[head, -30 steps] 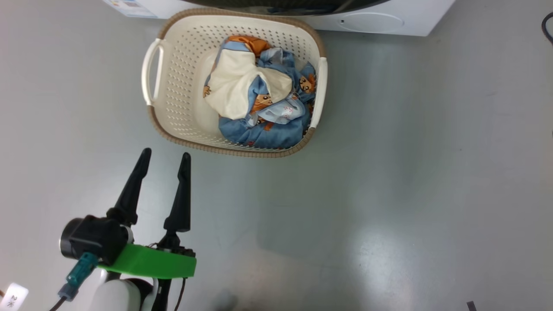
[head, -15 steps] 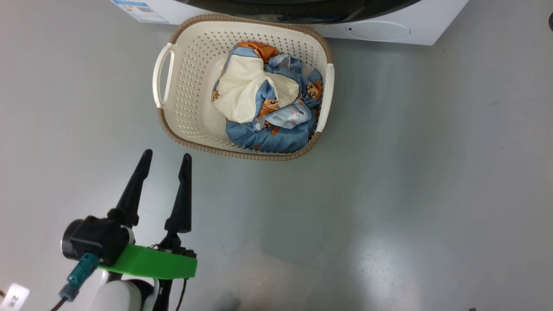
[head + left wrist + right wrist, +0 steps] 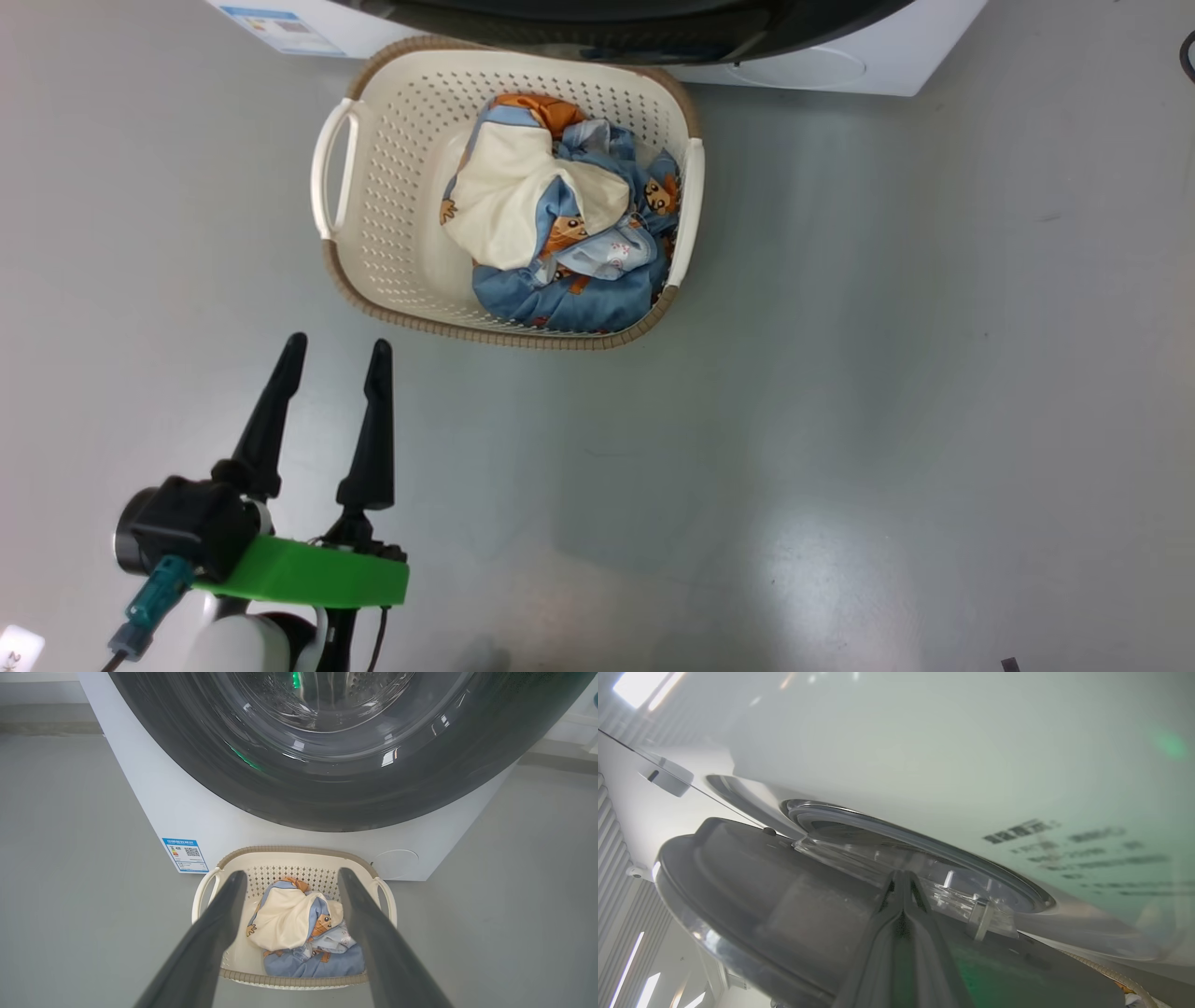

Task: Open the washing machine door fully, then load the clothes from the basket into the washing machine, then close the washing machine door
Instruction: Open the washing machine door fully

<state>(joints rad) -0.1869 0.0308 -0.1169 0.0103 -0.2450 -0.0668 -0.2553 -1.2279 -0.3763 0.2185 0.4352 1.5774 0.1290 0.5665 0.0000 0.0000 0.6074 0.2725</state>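
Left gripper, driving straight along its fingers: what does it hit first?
The left gripper is raised above the basket rim, but its exact height is unclear, so what it would meet first can't be told.

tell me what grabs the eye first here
Bright bear-print clothes sit heaped in the cream basket, right in front of the white washing machine. Its glossy black washing machine door looms above, and the open left gripper hovers just short of the basket.
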